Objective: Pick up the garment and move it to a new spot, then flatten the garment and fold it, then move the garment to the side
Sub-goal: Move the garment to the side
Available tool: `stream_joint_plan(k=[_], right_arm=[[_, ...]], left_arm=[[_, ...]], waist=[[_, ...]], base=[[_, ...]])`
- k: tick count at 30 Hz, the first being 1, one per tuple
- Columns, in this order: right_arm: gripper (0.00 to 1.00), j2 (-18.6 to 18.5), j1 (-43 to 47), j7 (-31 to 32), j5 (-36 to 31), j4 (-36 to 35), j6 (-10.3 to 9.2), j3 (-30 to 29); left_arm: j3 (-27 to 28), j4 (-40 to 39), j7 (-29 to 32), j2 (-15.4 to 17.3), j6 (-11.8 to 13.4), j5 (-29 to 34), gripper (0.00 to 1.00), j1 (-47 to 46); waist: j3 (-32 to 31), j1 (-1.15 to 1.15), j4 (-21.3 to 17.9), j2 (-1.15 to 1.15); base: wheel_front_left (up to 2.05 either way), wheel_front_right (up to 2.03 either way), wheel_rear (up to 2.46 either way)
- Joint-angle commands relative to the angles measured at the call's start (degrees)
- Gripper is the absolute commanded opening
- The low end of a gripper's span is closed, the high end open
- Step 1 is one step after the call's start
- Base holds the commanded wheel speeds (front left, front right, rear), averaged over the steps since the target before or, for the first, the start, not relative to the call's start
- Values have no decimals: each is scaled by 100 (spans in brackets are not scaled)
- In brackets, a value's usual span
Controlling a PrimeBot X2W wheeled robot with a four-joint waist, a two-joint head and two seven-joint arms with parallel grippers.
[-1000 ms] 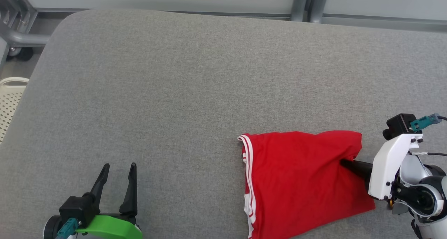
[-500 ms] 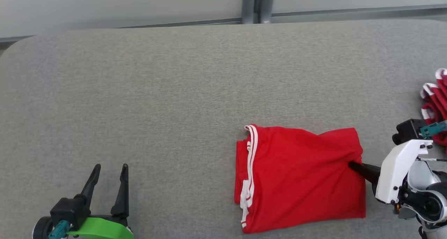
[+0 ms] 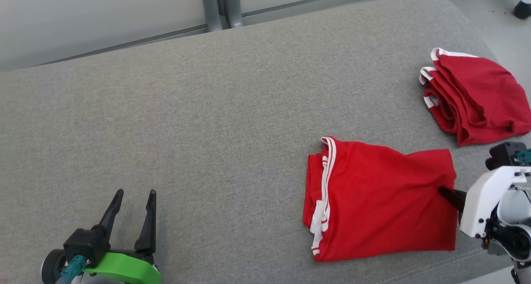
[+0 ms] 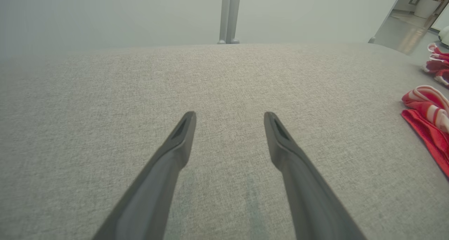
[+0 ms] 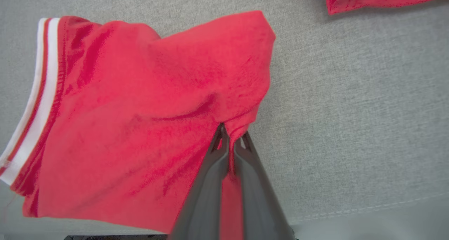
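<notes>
At 4 o'clock in the head view, flat on the grey cloth-covered table: the garment, red, folded into a rough rectangle, with white-striped trim along its 9 o'clock edge. Pinched at its 3 o'clock edge by the right gripper, 2 dark fingers pressed together on a fold of the red cloth.

Same grip in the right wrist view: right gripper clamped on a small ridge of fabric, cloth puckering around the tips, the rest of the garment spreading toward 10 o'clock, trim at 9 o'clock.

At 7 o'clock in the head view: the left gripper, on a green mount, 2 fingers spread wide and pointing toward 12 o'clock, over bare table, well apart from the garment. Above the table, not touching it. In the left wrist view, left gripper likewise spread, with the garment's striped edge at 3 o'clock.

At 2 o'clock in the head view: a second pile of red clothes, folded, white trim on its 9 o'clock side, near the table's rounded corner, apart from the garment.

At 12 o'clock, beyond the table: a grey metal post.
</notes>
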Motion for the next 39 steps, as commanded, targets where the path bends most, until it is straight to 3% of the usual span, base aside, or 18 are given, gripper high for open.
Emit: stream_joint_plan(k=[1,11,19,39], right_arm=[[0,-74,-242,-68,-108,-20,2,116],[0,-659,-1845,97,-529,-83,2,969],[0,-869,-2933,281,-546,133,2,918],[0,-1155,-3030,205,-416,210,2,263]], left_arm=[[23,7,-14,38,-14,11,100,-111],[-51,5,-13,45,-14,16,100,-297],[-26,-4,-14,65,-14,11,100,-384],[9,72,-14,184,-13,92,100,-368]], waist=[[144,0,-206,69],[507,0,-137,69],[756,0,-50,69],[710,0,-362,69]], base=[[0,0,0],[0,0,0],[0,0,0],[0,0,0]])
